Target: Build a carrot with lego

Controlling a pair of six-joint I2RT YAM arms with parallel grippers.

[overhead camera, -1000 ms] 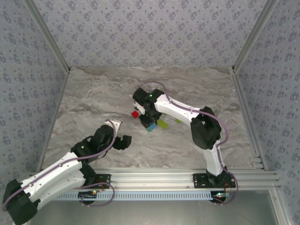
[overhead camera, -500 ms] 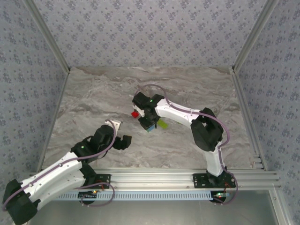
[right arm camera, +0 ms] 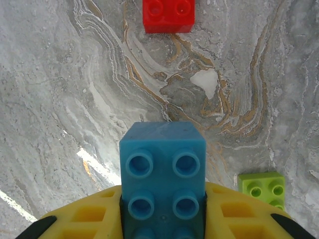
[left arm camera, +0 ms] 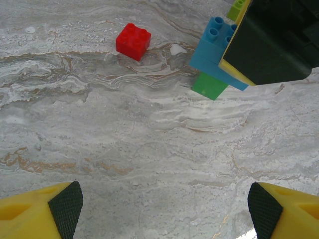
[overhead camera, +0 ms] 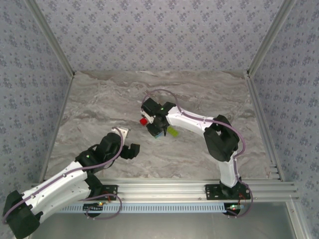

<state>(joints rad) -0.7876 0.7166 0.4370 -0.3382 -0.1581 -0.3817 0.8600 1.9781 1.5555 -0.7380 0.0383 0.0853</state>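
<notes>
Carrot [left arm camera: 215, 59], part-built as a blue brick [right arm camera: 163, 169] with a green brick [left arm camera: 210, 85] stuck beneath it, sits clamped between the yellow fingers of the right gripper [overhead camera: 157, 128]. It is just right of centre in the top view and at the upper right of the left wrist view. Its green end looks to be touching the marble table [overhead camera: 99, 99], though the angle leaves that unsure. A loose red brick [right arm camera: 168, 15] lies near, at the top edge of the right wrist view, apart from the held piece. A lime-green brick [right arm camera: 261, 189] lies at the lower right of that view, just beside the fingers. The left gripper [left arm camera: 167, 206] hangs lower left of centre in the top view, its jaws spread wide over the marble.
</notes>
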